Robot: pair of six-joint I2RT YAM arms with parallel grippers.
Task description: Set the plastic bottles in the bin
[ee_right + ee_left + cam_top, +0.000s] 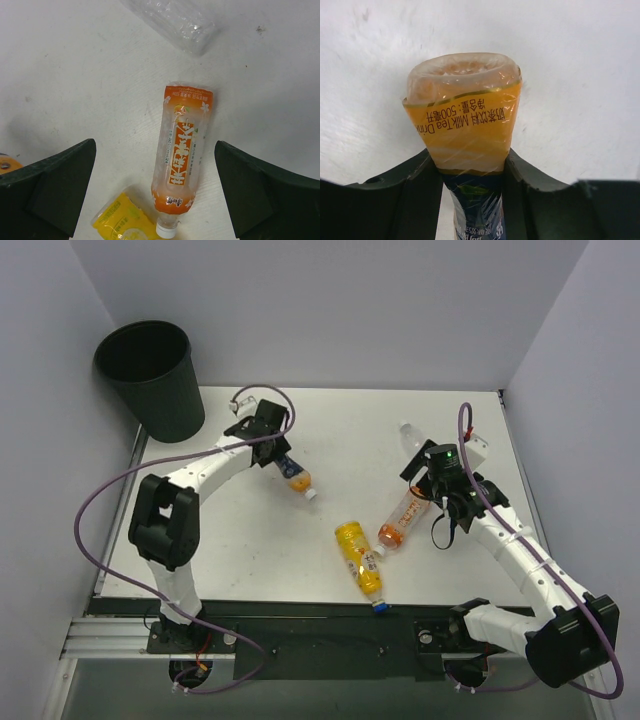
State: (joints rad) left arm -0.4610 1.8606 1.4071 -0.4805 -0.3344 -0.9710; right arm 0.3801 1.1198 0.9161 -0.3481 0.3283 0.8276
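The black bin (150, 375) stands off the table's far left corner. My left gripper (268, 443) is shut on an orange and blue labelled bottle (294, 478) with a white cap, low over the table; in the left wrist view the bottle (465, 125) sits between the fingers (415, 200). My right gripper (432, 498) is open above an orange bottle (402, 521), which lies between its fingers (50, 190) in the right wrist view (182, 155). A yellow bottle (359, 555) and a clear bottle (412, 436) lie nearby. No fifth bottle shows.
The clear bottle (170, 22) lies just beyond the orange one. The yellow bottle (122, 217) touches the orange one's cap end. White walls close the table (330, 430) at the back and right. Purple cables loop over both arms.
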